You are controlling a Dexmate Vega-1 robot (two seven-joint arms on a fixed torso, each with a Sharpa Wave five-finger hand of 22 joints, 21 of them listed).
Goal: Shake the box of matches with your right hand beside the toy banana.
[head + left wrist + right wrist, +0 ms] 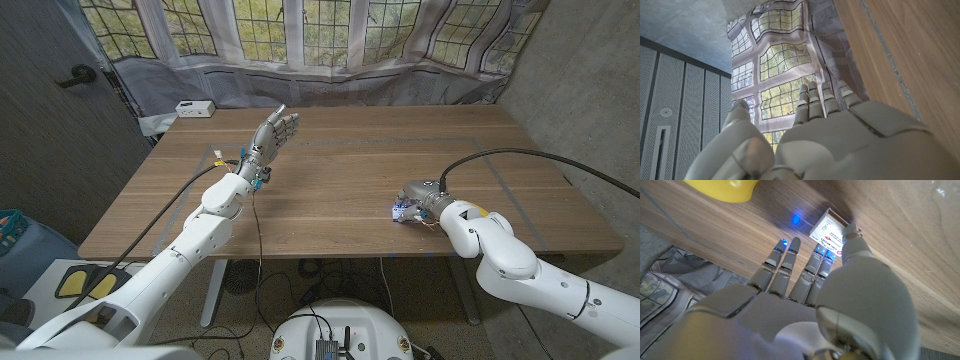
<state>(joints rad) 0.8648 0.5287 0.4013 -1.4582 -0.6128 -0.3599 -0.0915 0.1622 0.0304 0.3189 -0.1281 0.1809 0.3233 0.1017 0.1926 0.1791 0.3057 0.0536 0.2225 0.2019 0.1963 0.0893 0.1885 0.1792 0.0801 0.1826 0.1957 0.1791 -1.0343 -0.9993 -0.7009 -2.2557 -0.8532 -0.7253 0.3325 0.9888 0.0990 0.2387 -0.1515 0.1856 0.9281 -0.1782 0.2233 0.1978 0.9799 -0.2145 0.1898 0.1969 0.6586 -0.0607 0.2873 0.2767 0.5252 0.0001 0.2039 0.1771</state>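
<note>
The box of matches (829,230), white with red print, lies on the wooden table (340,170); in the head view it peeks out as a small white thing (399,210). My right hand (421,195) hangs low over it at the table's right front. Its fingers (785,262) curl in toward the box. Its thumb (852,231) touches one edge of the box, and two fingertips reach the near edge. The yellow toy banana (722,187) lies just past the fingertips. My left hand (275,130) is held up over the table's left back, fingers stretched, holding nothing.
A small white box (194,108) sits on the table's back left corner. A black cable (520,155) arcs over the right side of the table to my right wrist. Curtained windows (320,40) stand behind the table.
</note>
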